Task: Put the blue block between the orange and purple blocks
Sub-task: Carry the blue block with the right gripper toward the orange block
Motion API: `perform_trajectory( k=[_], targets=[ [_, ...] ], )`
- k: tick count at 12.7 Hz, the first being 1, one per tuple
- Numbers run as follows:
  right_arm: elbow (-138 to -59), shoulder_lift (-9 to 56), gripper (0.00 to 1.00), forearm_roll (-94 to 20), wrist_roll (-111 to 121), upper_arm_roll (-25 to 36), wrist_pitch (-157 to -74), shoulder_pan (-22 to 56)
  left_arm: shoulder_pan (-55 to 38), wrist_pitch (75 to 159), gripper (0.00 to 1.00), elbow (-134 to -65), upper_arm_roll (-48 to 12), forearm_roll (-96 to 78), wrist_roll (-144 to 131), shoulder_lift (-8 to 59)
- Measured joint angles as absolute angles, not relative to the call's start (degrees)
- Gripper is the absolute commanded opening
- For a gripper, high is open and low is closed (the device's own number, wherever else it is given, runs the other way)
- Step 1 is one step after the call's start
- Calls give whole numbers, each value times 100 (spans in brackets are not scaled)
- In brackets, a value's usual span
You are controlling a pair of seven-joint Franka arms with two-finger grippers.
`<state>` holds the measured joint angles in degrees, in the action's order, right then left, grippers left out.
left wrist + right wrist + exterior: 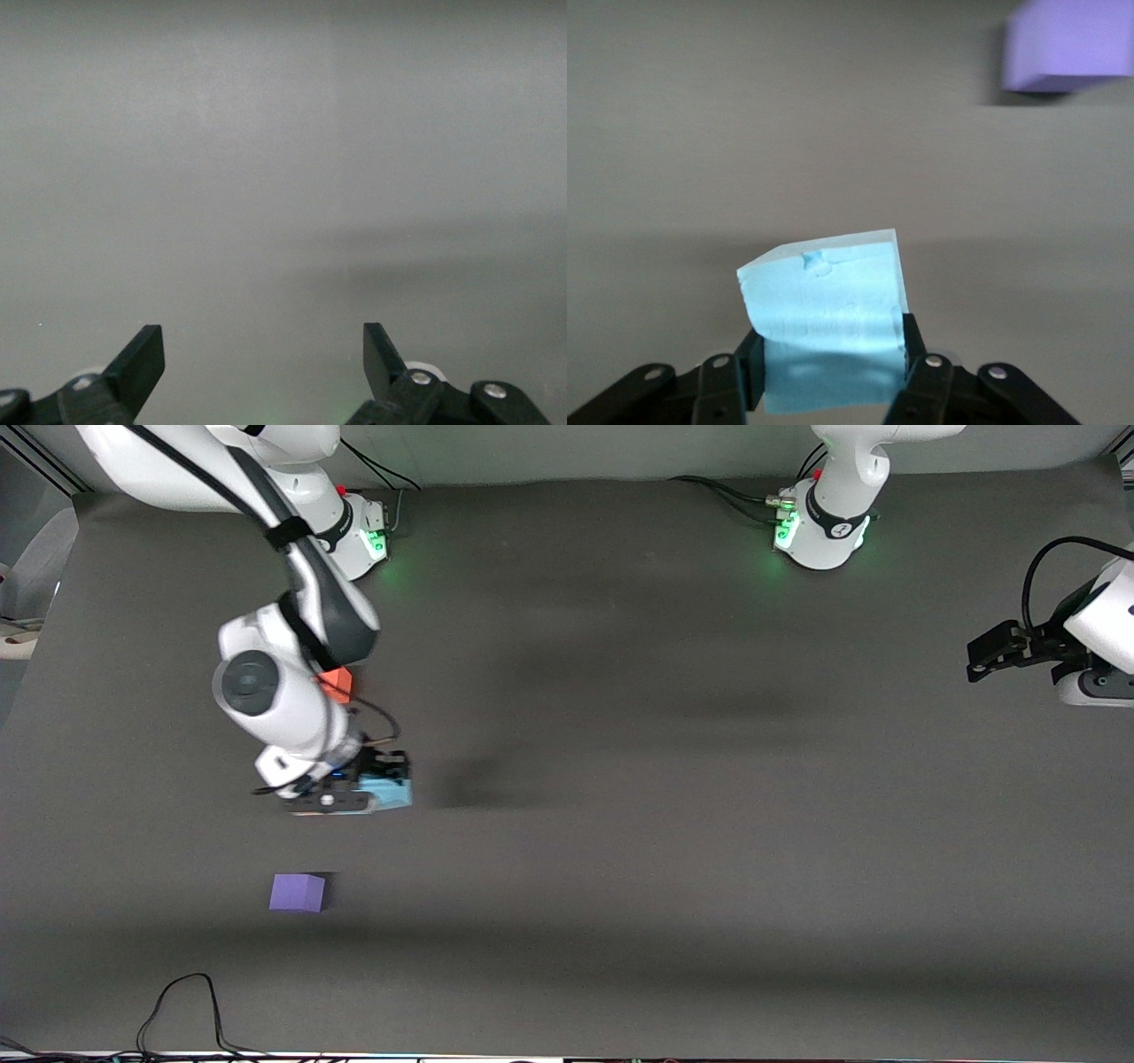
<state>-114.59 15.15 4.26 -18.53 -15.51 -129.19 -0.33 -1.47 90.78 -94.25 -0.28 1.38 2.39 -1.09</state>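
Observation:
My right gripper (385,779) is shut on the blue block (394,792), a light sky-blue foam cube, and holds it over the table between the other two cubes. In the right wrist view the blue block (828,310) is squeezed between the two fingers of the right gripper (830,354). The orange block (337,684) lies farther from the front camera, partly hidden by the right arm. The purple block (298,893) lies nearer the front camera; it also shows in the right wrist view (1070,44). My left gripper (983,657) waits open and empty at the left arm's end, its fingertips (142,359) apart.
The dark grey table mat (664,779) spreads toward the left arm's end. A black cable (182,1010) loops over the table's edge nearest the front camera. The arm bases (819,527) stand at the edge farthest from the front camera.

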Motion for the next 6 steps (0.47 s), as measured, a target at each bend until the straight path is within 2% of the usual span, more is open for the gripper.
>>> perform_trajectory(
  k=[4,6],
  targets=[
    [-12410,1399,29,-262,-497,-336,-13544,-43,-151,9044,100,-9426,-29,137,244,-65],
    [-12771,1406,29,-336,-380,-92,-13783,-43,-150,8993,100,-9425,-24,137,246,-57]
  ],
)
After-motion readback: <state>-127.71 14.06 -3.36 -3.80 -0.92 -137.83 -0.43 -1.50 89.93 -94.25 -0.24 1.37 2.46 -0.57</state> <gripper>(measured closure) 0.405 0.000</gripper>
